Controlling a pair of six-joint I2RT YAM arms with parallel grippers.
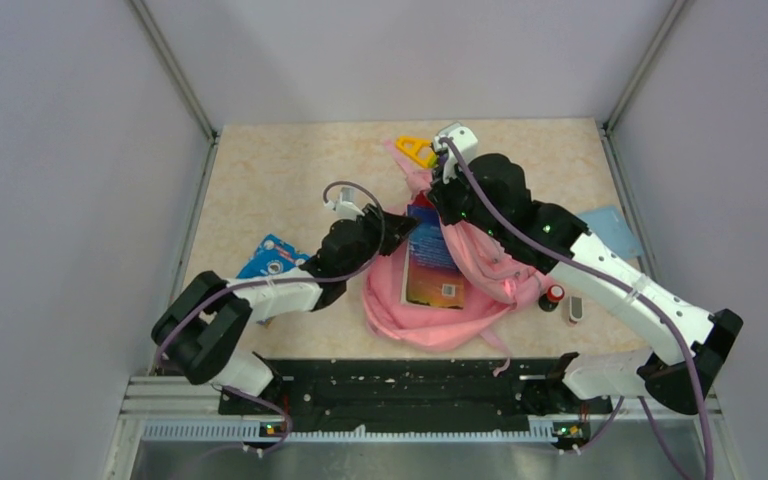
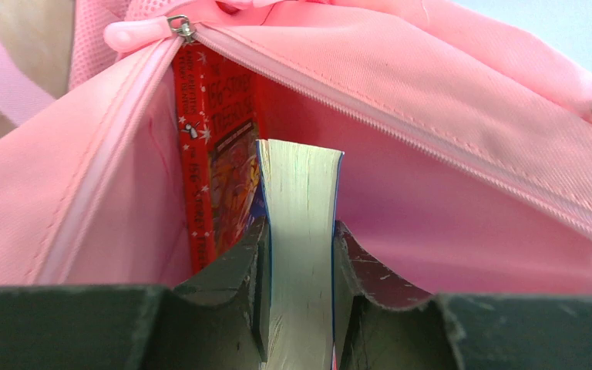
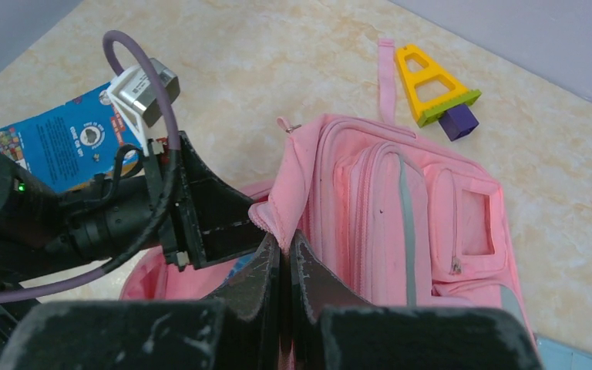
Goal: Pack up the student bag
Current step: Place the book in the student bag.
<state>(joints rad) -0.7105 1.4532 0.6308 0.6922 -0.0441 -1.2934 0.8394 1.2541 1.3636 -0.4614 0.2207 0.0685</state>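
Note:
The pink student bag [image 1: 430, 320] lies in the middle of the table with its main zip open. My right gripper [image 3: 285, 250] is shut on the bag's upper opening edge [image 3: 274, 220] and holds it lifted. My left gripper [image 2: 299, 231] is shut on a thick book with a blue cover [image 2: 301, 208], held edge-on inside the bag's mouth. A red book [image 2: 216, 154] stands inside the bag just left of it. In the top view a colourful book cover [image 1: 432, 265] shows in the opening, with the left gripper [image 1: 400, 228] at its left edge.
A yellow and purple toy [image 1: 417, 150] lies at the back beside the bag, also in the right wrist view [image 3: 435, 85]. A blue packet [image 1: 272, 258] lies left of the left arm. A light blue sheet [image 1: 608, 228], a red-capped item [image 1: 554, 296] and a small grey item [image 1: 575, 311] lie at the right.

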